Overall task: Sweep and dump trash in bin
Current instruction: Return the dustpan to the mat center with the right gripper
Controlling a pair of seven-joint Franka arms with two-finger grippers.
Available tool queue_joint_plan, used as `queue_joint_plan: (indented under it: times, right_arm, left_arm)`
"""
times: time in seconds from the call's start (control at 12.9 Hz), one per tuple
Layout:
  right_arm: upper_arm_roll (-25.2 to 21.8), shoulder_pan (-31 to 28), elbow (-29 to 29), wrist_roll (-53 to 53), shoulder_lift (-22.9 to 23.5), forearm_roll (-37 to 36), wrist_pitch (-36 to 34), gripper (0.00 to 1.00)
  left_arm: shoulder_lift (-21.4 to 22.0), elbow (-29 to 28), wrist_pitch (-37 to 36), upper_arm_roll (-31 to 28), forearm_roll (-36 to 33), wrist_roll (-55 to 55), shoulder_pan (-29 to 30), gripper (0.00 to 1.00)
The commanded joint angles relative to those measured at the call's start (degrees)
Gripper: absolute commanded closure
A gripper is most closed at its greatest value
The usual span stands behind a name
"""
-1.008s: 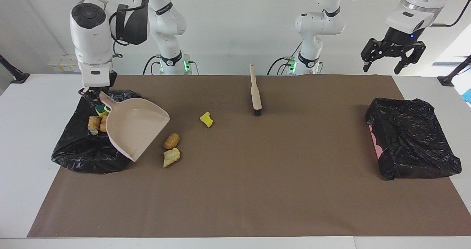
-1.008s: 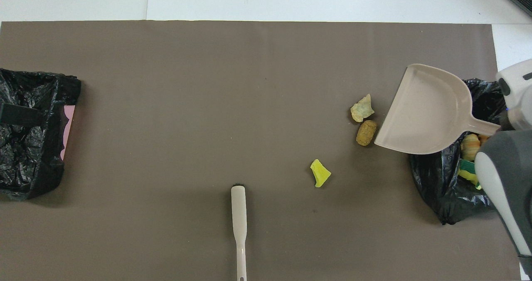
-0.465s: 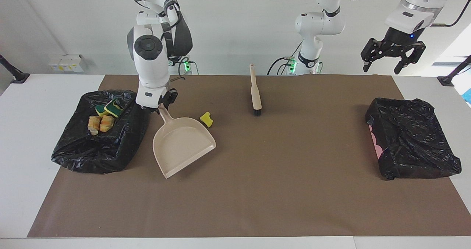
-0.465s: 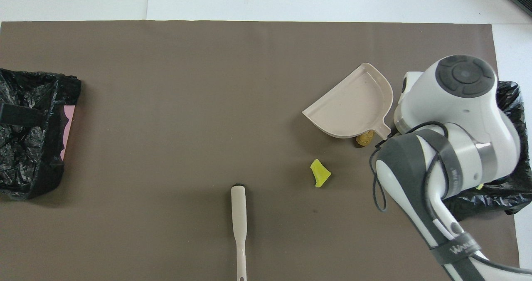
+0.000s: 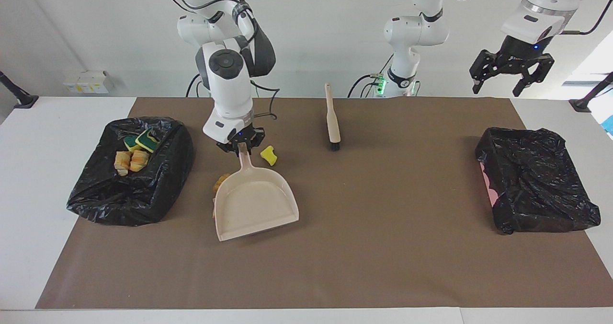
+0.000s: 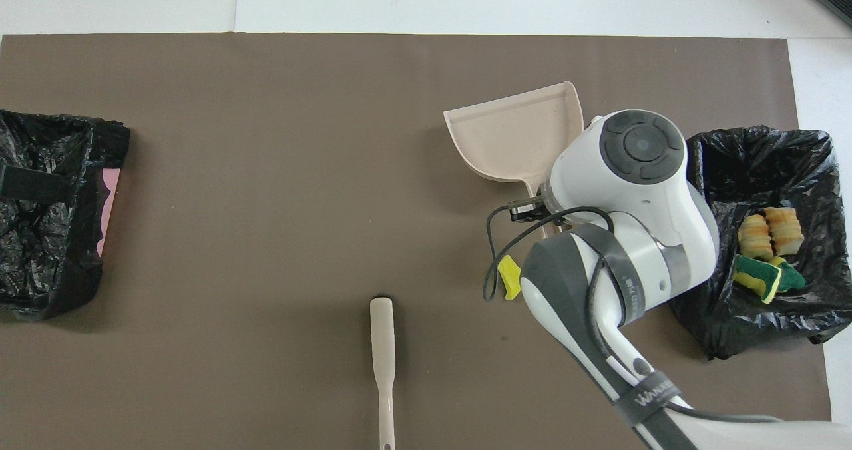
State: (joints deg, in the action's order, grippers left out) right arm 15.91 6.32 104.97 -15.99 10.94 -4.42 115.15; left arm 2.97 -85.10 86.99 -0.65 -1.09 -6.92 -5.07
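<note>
My right gripper [image 5: 243, 145] is shut on the handle of the beige dustpan [image 5: 254, 204], which sits low over the mat with its mouth pointing away from the robots. The pan also shows in the overhead view [image 6: 516, 134], where my wrist hides the gripper. A tan lump [image 5: 220, 182] peeks out at the pan's edge toward the bin. A yellow sponge scrap [image 5: 268, 155] [image 6: 510, 277] lies beside the handle. The black-bagged bin [image 5: 143, 204] [image 6: 732, 323] holds sponge pieces [image 5: 139, 142] and bread lumps [image 5: 130, 161]. My left gripper [image 5: 496, 90] waits open, high over the left arm's end.
The beige hand brush [image 5: 332, 118] [image 6: 383, 357] lies on the mat near the robots, bristles pointing away from them. A second black-bagged bin [image 5: 536, 185] [image 6: 46, 210] stands at the left arm's end of the brown mat.
My right arm carried the dustpan from over the bin toward the table's middle and turned its mouth away from the robots. It now covers the two lumps. The left arm has not moved.
</note>
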Motion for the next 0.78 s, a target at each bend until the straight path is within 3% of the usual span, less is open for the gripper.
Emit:
queue_joint_plan:
  times: [0.0,0.47,0.7]
  right_arm:
    - [-0.1,2.6,-5.2,-6.8,3.0,3.7,1.3,1.0]
    - [-0.5,11.9,-8.3,-25.4,11.8,3.3,8.9,1.0]
    - [-0.7,16.5,-15.3,-33.6,20.5,0.2,10.4,1.0]
  left_arm:
    - [-0.2,1.1,-1.1,0.5,-0.6,0.0,0.6,0.0]
    - [-0.2,1.1,-1.1,0.5,-0.6,0.0,0.6,0.0]
    - [-0.2,1.0,-1.1,0.5,-0.6,0.0,0.6,0.0]
